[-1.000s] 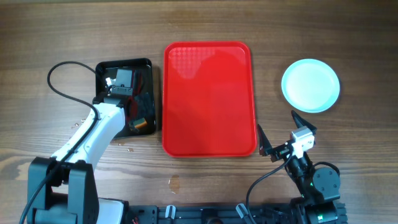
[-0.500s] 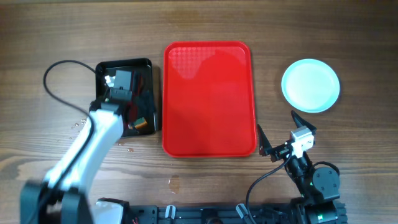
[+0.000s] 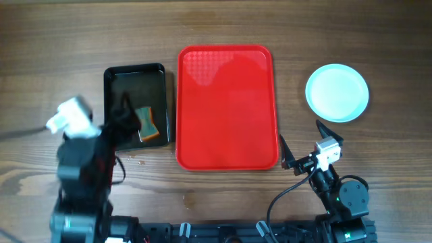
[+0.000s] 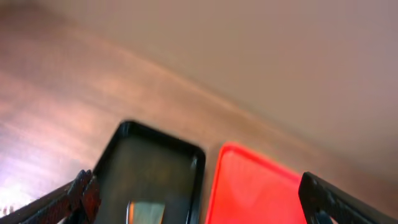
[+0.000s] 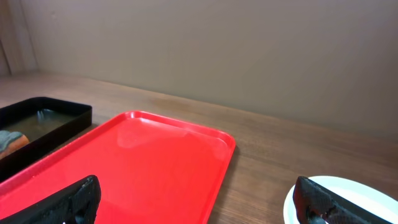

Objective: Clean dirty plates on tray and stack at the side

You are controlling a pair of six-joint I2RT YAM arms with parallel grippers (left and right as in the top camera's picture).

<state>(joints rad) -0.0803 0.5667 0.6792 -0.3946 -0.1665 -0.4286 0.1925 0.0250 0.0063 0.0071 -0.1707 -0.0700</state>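
Now that my empty, spread-open left tool (image 4: pixel 199 190) has backed off the sponge (image 3: pixel 148 124) lying ahead in the black tray (image 3: pixel 135 69), I judge the plates (image 3: pixel 337 92) done.

Red tray (image 3: pixel 226 108) (textured), pale-blue plate (image 3: pixel 337 92), black tray (image 3: pixel 135 67).

Your two arms: black bodies, white housings, black-fingered tools.
Your left arm (image 3: pixel 81 172) shows blurred, with a white housing (image 3: pixel 71 116) above its black body; the left tool (image 4: pixel 198 190) has two dark, rough-edged fingers (image 4: pixel 68 200). Your right arm (image 3: pixel 341 194) is black, with a small white wrist block (image 3: pixel 329 150) and a black cable (image 3: pixel 279 196) looping beside it; the right tool (image 3: pixel 299 129) has thin, pointed black fingertips (image 3: pixel 331 131).
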